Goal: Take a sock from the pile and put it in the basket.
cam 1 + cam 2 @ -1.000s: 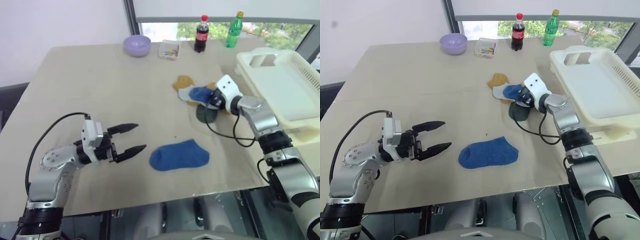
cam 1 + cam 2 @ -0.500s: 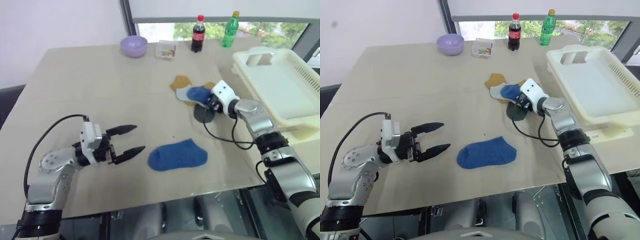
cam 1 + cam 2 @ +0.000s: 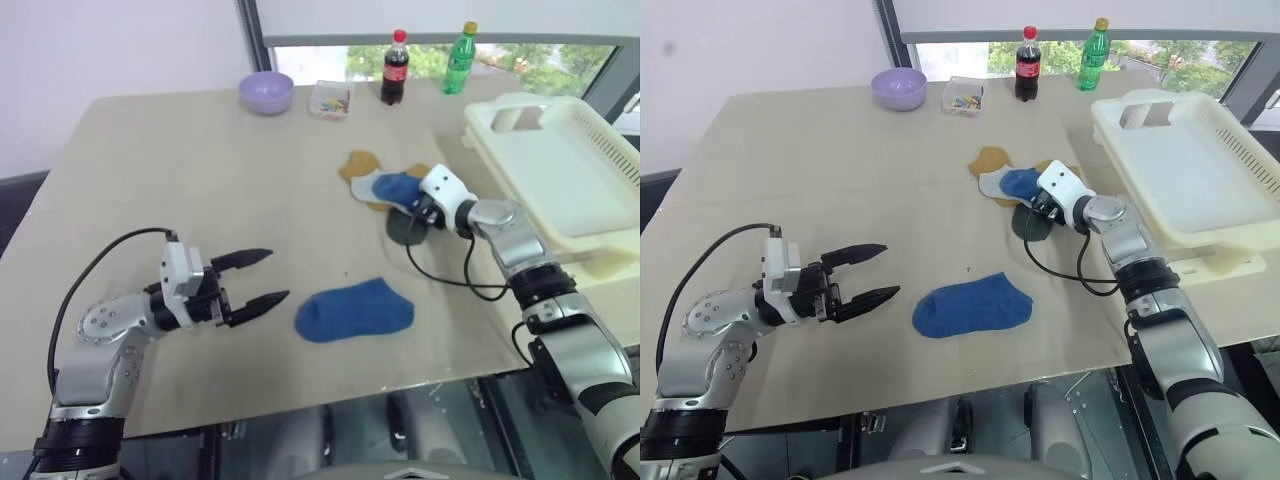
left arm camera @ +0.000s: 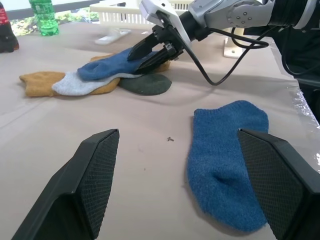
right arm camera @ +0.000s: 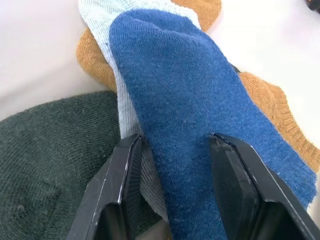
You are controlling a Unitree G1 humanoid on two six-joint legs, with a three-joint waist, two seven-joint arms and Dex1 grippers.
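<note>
The pile (image 3: pixel 385 192) lies right of the table's middle: mustard-yellow, light grey and dark green socks with a royal-blue sock (image 3: pixel 398 187) on top. My right gripper (image 3: pixel 412 206) reaches into the pile. It is open, and its black fingers (image 5: pixel 125 175) stand on either side of the blue sock (image 5: pixel 185 90), which lies flat between them. A second blue sock (image 3: pixel 355 309) lies alone near the table's front. My left gripper (image 3: pixel 265 278) hovers open to the left of that sock, with nothing in it. The cream-white basket (image 3: pixel 555 175) stands at the right edge, beyond my right arm.
At the table's far edge stand a lilac bowl (image 3: pixel 266 92), a small clear box (image 3: pixel 333 100), a cola bottle (image 3: pixel 391 68) and a green bottle (image 3: pixel 456 59). A black cable (image 3: pixel 450 275) loops from my right wrist over the table.
The whole picture has shifted slightly. My right wrist has rolled a little at the pile without leaving it. The left gripper and both blue socks have stayed put.
</note>
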